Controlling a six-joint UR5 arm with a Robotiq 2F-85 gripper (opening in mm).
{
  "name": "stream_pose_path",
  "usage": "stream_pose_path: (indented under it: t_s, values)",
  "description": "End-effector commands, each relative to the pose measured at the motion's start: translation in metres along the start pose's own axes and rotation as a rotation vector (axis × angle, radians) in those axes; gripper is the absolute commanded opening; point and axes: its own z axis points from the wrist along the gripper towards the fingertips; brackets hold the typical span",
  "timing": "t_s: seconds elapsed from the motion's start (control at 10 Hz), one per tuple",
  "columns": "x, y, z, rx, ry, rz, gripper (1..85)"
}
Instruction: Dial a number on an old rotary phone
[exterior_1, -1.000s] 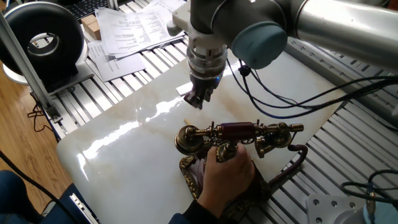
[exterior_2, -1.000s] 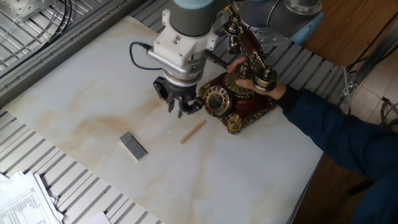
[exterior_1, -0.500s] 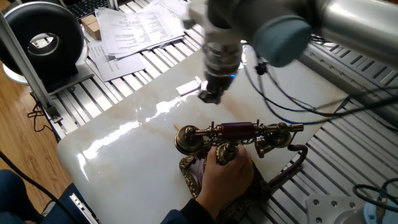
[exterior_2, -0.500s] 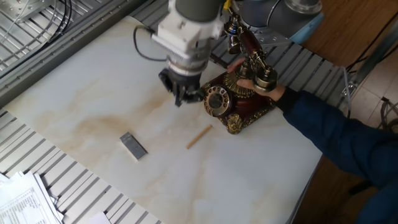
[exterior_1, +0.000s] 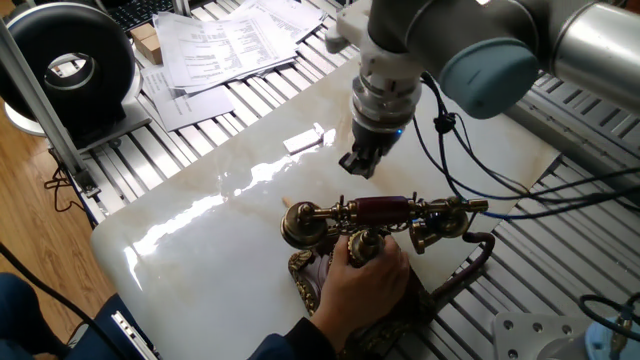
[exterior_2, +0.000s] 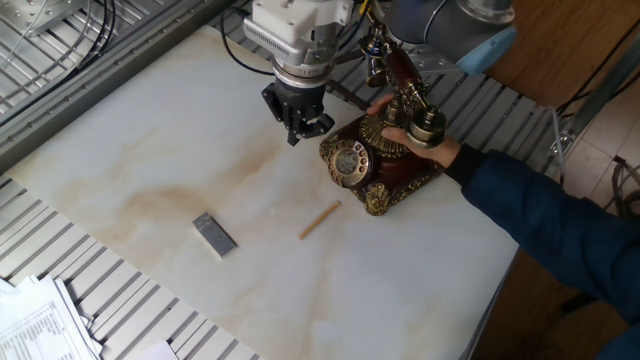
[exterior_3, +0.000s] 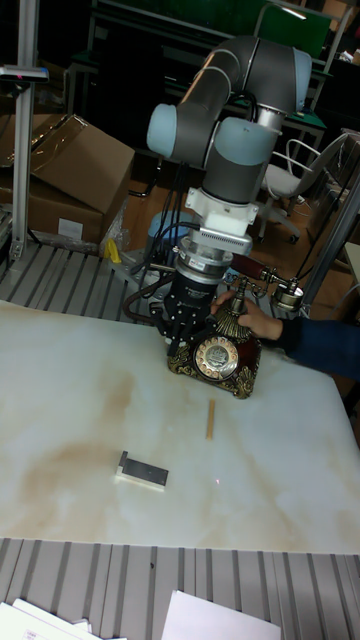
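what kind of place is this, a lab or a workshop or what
Most likely a robotics lab or workshop. An industrial robot arm works over a marble-look tabletop set on aluminium rails, with printed papers at the edge and cardboard boxes behind.

ornate brass old rotary phone upright on the marble, maroon-barred handset cradled, dial facing outward.

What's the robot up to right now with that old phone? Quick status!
Hand empty, beside the dial, not touching. Rotary phone steadied by a person's hand. Wooden stick lies on table.
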Motion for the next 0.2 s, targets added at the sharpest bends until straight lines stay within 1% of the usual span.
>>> stream_pose_path:
  t_s: [0.0, 0.1]
  values:
    - [0.0072, 0.0039, 0.0033, -0.015, 0.017, 0.02, 2.0]
    - [0.0083, 0.0042, 0.0036, -0.013, 0.021, 0.014, 2.0]
